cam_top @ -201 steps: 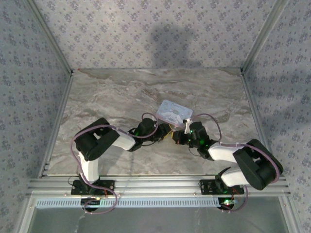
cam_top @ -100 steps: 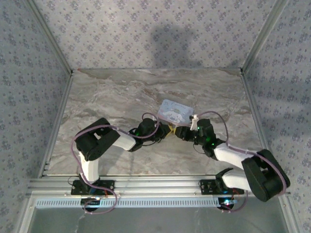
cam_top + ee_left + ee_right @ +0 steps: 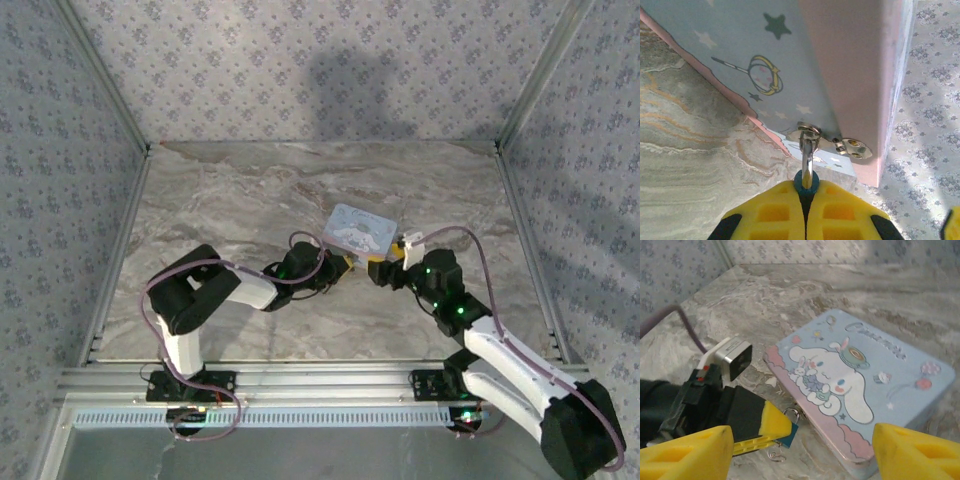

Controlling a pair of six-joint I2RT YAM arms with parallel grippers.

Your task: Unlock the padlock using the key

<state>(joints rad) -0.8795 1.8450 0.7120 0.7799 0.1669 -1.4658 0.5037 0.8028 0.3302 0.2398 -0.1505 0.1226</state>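
Observation:
The padlock [image 3: 806, 183] is a tiny blue body with a silver shackle hooked through the hasp [image 3: 810, 134] of a pastel cartoon box [image 3: 860, 385]. My left gripper [image 3: 806, 194] is shut on the padlock's body, and its yellow fingers [image 3: 767, 424] press up to the box's near edge. The blue corner of the padlock [image 3: 791, 432] sticks out past them. A thin silver wire ring [image 3: 775, 456] shows just below the padlock. I cannot make out the key itself. My right gripper [image 3: 804, 442] stands open, back from the padlock, with nothing between its fingers.
The box [image 3: 362, 231] lies flat on the marble table [image 3: 240, 200], right of centre. Both arms meet at its near edge, with the left gripper [image 3: 343, 264] facing the right gripper [image 3: 386, 268]. Patterned walls close the table in at the back and sides.
My right gripper has opened and drawn back to the right, away from the padlock. My left gripper has closed on the padlock and stayed in place.

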